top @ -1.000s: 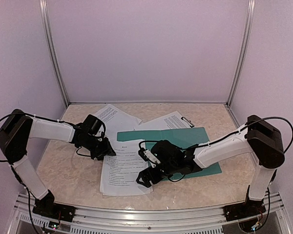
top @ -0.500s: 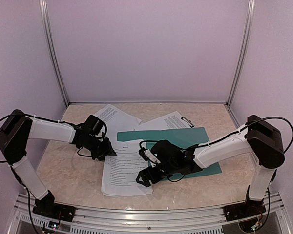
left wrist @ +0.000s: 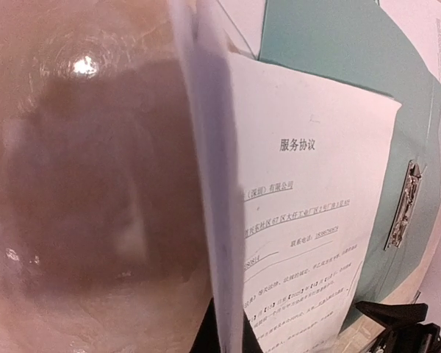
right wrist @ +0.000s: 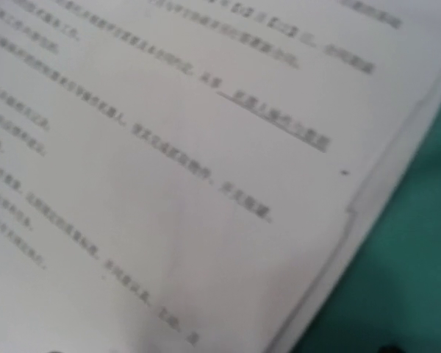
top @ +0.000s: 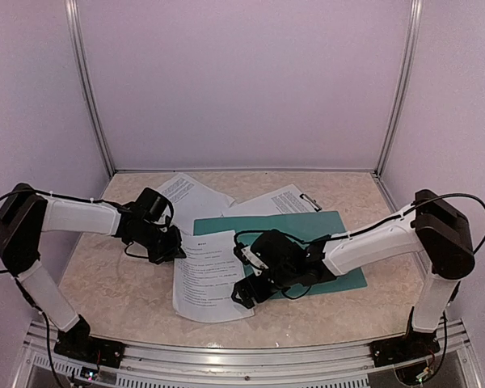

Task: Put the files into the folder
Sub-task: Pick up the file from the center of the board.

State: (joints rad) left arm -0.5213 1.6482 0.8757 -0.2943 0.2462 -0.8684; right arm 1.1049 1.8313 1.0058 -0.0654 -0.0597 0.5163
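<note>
Change over the last second, top view: the files (top: 208,279) have slid and turned a little toward the folder (top: 315,230). The stack's left edge sits further right on the bench (top: 113,283). My right gripper (top: 246,293) has moved right along with it, and my left arm has barely moved.

- Files now: a stack lying partly on the folder's left leaf, with the lower left part on bare bench.
- Folder: open and flat. Its silver clip (left wrist: 403,213) is uncovered just right of the top sheet (left wrist: 301,220).
- Reading: the stack is being walked onto the folder. It is partway there and not yet squared under the clip.

Left gripper (top: 176,252): the sheet's left edge stands up toward the wrist camera and runs down between dark fingers at the frame's bottom. I judge it clenched on the files' edge.

Right gripper: its wrist view shows blurred print (right wrist: 169,184) and a corner of teal (right wrist: 404,279). It is open.

Hard to make out:
- Sheet count in the stack.
- Whether the right gripper presses on the paper or hovers over it.
- The folder area under my right arm.
- Two other sheets (top: 190,194) at the back, their role unclear.
</note>
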